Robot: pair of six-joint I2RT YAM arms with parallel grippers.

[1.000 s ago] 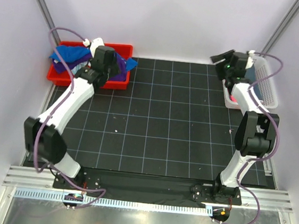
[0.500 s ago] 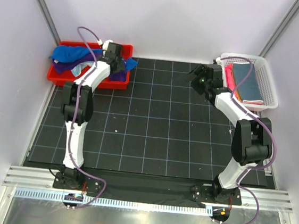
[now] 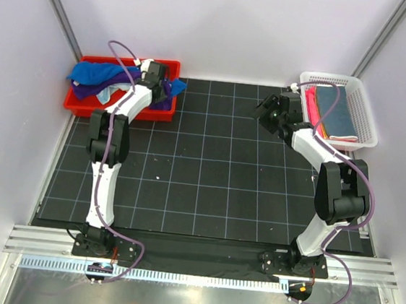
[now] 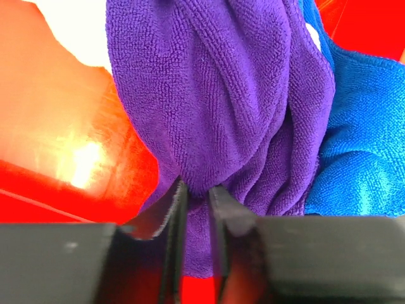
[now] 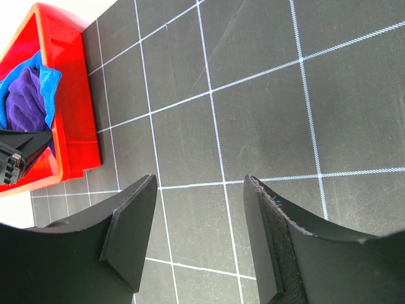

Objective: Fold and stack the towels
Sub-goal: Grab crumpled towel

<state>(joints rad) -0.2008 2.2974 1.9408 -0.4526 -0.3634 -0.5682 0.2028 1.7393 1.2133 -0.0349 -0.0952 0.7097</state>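
Note:
Loose towels lie heaped in the red bin (image 3: 120, 108) at the far left: a bright blue towel (image 3: 95, 73) and a purple towel (image 3: 169, 89). My left gripper (image 3: 156, 82) reaches into the bin. In the left wrist view it (image 4: 196, 190) is shut on a fold of the purple towel (image 4: 221, 95), with the bright blue towel (image 4: 361, 139) beside it. Folded towels, slate blue (image 3: 336, 111) over hot pink (image 3: 311, 104), lie stacked in the white mesh basket (image 3: 367, 120). My right gripper (image 3: 267, 109) hovers open over the mat, left of the basket, with nothing between its fingers (image 5: 134, 228).
A black gridded mat (image 3: 208, 174) covers the table between bin and basket. White walls stand close behind and at both sides. In the right wrist view the red bin (image 5: 69, 95) shows at the upper left, with purple cloth (image 5: 25, 95) inside.
My left gripper has pushed deeper into the bin and shut on the purple towel. My right gripper has swung left from over the basket to above the mat.

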